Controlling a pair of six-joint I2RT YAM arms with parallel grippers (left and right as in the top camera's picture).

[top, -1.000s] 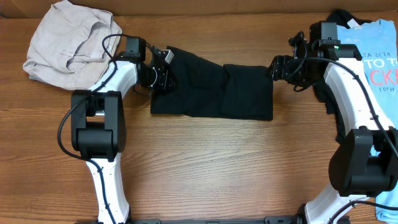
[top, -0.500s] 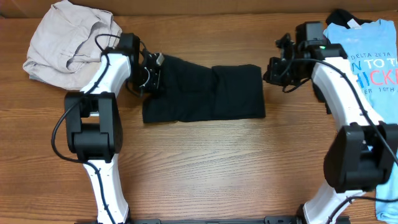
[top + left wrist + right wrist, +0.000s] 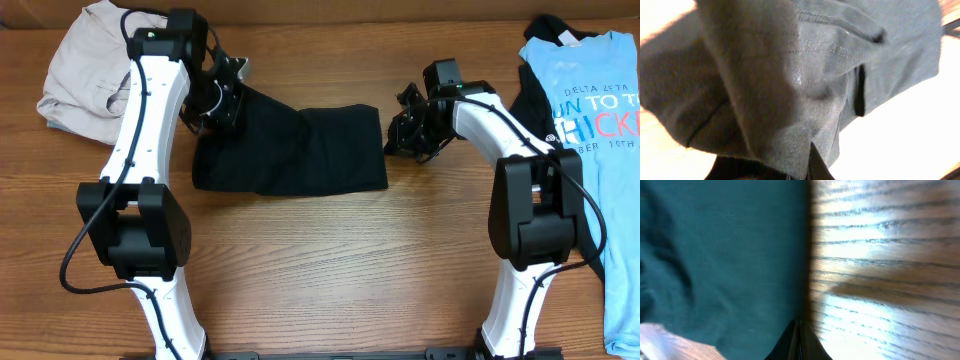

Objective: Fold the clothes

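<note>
Starting with the black garment (image 3: 295,150): spread as a long band across the upper middle of the wooden table (image 3: 350,270), mostly flat, bunched and raised at its upper left corner. Pinched at that corner by the left claw (image 3: 225,95), pressed together on a fold of the cloth. From the left wrist, grey-black fabric hanging close over the lens, seams and a hem in sight, with dark fingertips (image 3: 815,169) poking in at the bottom edge.

Met at its right-hand edge by the right claw (image 3: 398,132), likewise pressed together, low at the tabletop. From the right wrist, fingertips (image 3: 811,350) closed right on the line where cloth ends and bare wood begins; cannot tell whether any cloth is nipped there.

Farther out, to the upper left beside the left arm, a crumpled beige garment (image 3: 100,65). Along the right side, well apart from the black one, a light blue printed T-shirt (image 3: 590,150) laid over another black garment (image 3: 545,25).
</note>
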